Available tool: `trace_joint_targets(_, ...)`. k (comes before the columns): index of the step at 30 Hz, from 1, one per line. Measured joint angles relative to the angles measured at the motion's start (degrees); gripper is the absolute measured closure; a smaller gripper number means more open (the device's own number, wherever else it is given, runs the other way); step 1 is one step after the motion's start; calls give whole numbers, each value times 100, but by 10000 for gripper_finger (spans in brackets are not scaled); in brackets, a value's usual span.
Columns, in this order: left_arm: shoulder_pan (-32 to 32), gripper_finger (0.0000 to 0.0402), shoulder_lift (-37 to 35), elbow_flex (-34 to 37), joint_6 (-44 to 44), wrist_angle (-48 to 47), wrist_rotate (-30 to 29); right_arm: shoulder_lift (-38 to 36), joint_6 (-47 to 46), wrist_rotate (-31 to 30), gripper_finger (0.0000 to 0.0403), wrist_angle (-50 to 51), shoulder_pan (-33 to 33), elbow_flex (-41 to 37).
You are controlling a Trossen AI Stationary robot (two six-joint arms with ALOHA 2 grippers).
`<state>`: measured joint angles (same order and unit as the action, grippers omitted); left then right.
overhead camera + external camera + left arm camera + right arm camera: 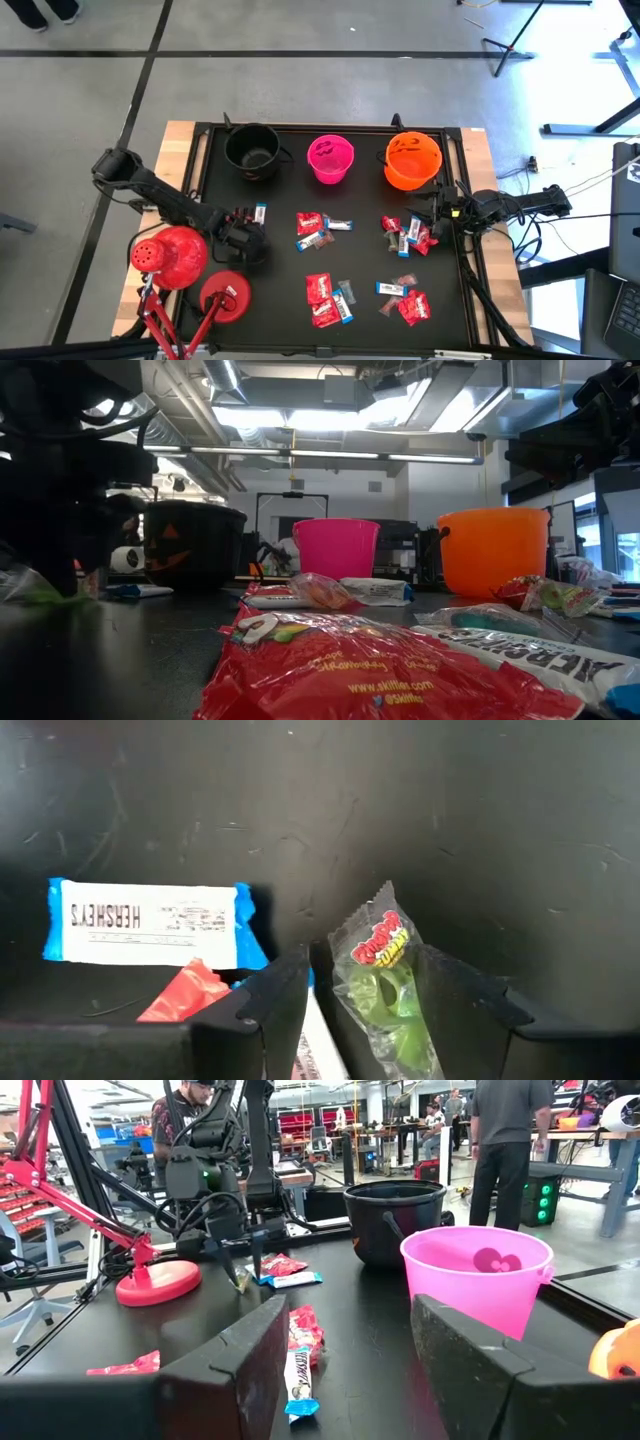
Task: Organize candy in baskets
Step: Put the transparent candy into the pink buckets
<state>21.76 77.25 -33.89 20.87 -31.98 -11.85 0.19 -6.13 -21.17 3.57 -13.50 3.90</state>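
Jaws of the left gripper (385, 1010) stand spread on either side of a clear wrapper with a green sweet (385, 990) inside, the two dark fingers (275, 1005) flanking it without visibly pinching it; whether the wrapper is lifted or lying on the dark surface (450, 830) cannot be told from these views. Just beside those jaws lie a blue-and-white bar (145, 923) and a red wrapper (185, 995), close enough that closing could catch a corner of either and drag it along. The crinkly wrapper is slippery and thin, so a squeeze on its edge alone may let it slide out on the way to a bucket.

Seen from above, the left gripper (240, 238) sits well short of the black cauldron bucket (252, 150), with the pink bucket (331, 158) and the orange bucket (412, 160) farther along the same row. A red lamp head (170, 255) stands close in front of the left arm, and a swing toward the near edge could knock it.

The right gripper (432, 215) waits with its jaws released and empty, just in front of the orange bucket and beside a cluster of candy (405, 235); any drift forward would nudge that bucket. More candy (320, 230) lies scattered between the two arms.
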Motion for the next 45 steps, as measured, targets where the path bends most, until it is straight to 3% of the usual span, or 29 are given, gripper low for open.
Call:
trace_joint_targets(4,0,258,0,2,0,0,77,1,0,0,189,0,1,-1)
trace_joint_targets(15,0,395,-75,2,8,22,371,2,0,-2,189,0,0,-2)
trace_joint_targets(21,0,400,-454,-137,-21,84,352,2,0,-1,189,0,1,0)
trace_joint_targets(24,0,400,-722,-430,-109,98,23,2,0,-2,189,0,2,0)
trace_joint_targets(33,-233,401,-1180,-1181,-1497,658,-792,0,0,0,189,0,0,-1)
trace_joint_targets(37,-648,401,-1184,-1193,-2124,1403,-648,2,0,-1,189,0,1,-1)
trace_joint_targets(45,-1756,401,-1059,-1167,-2824,2692,241,2,0,0,189,0,0,-2)
